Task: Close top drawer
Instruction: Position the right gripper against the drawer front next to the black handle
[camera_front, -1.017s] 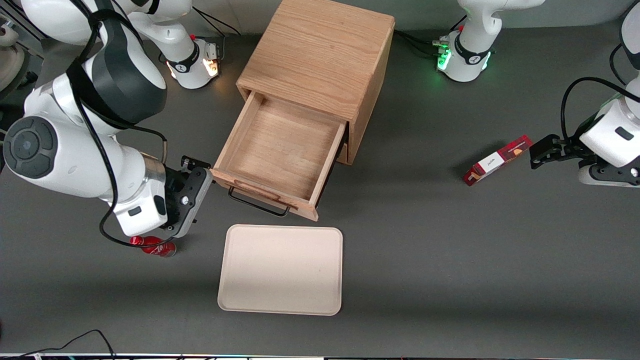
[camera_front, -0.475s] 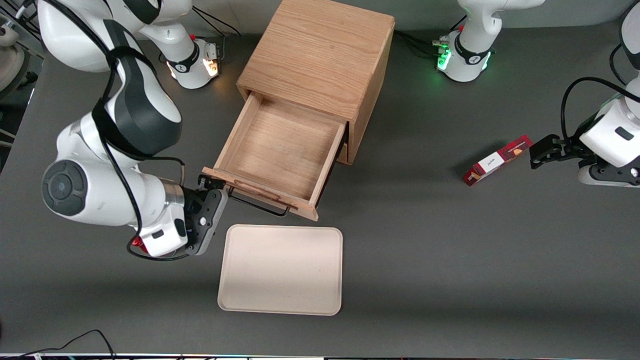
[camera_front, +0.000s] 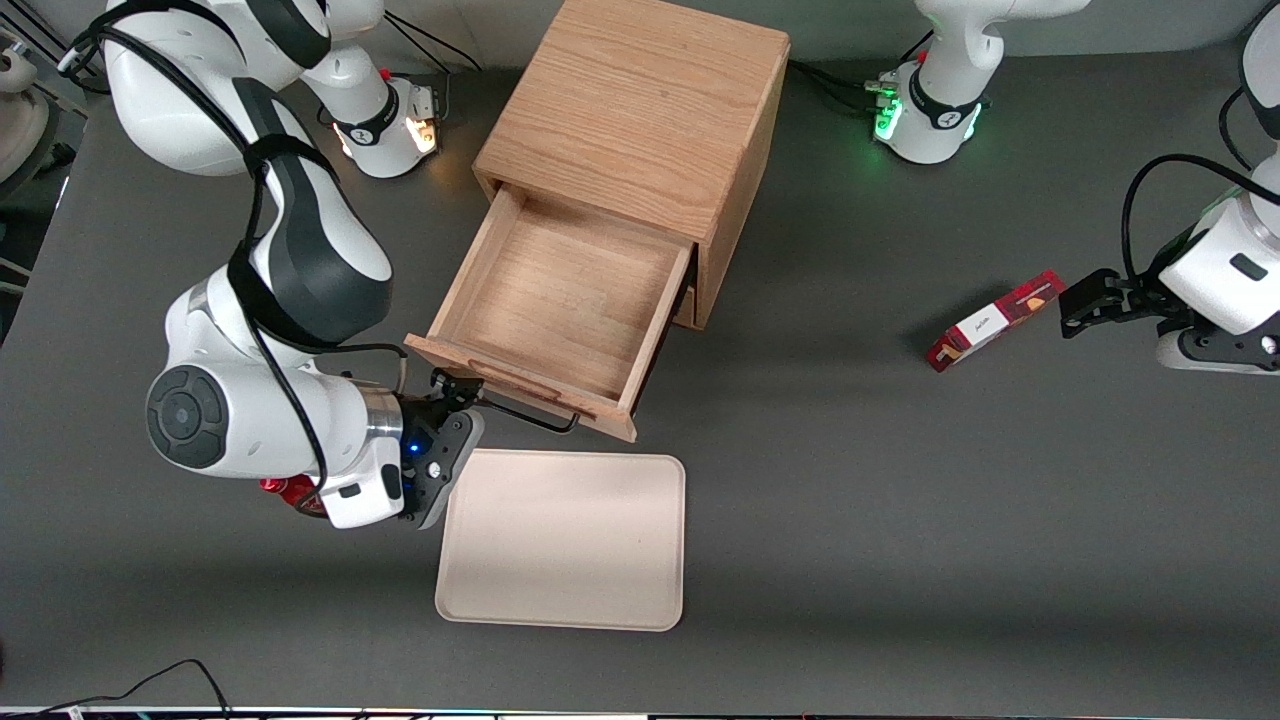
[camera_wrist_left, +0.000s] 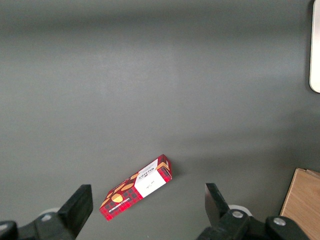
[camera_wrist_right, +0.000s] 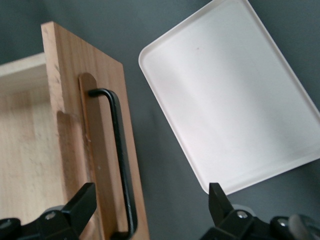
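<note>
The top drawer (camera_front: 560, 300) of the wooden cabinet (camera_front: 640, 110) stands pulled far out, its shallow oak box empty. Its raised front lip (camera_wrist_right: 90, 130) carries a black wire handle (camera_front: 530, 415) (camera_wrist_right: 122, 165). My gripper (camera_front: 455, 395) (camera_wrist_right: 150, 207) hangs open in front of the drawer, at the corner toward the working arm's end. One finger (camera_wrist_right: 80, 205) sits over the drawer front by the handle's end, the other finger (camera_wrist_right: 220, 202) over bare table near the tray. Nothing is held.
A beige tray (camera_front: 562, 540) (camera_wrist_right: 230, 100) lies on the table just nearer the front camera than the drawer. A red can (camera_front: 285, 490) peeks out under my wrist. A red snack box (camera_front: 995, 320) (camera_wrist_left: 136, 187) lies toward the parked arm's end.
My arm has swung from beside the drawer's corner round toward the front camera, bringing the gripper in front of the drawer face by the handle's end. The drawer has not moved.
</note>
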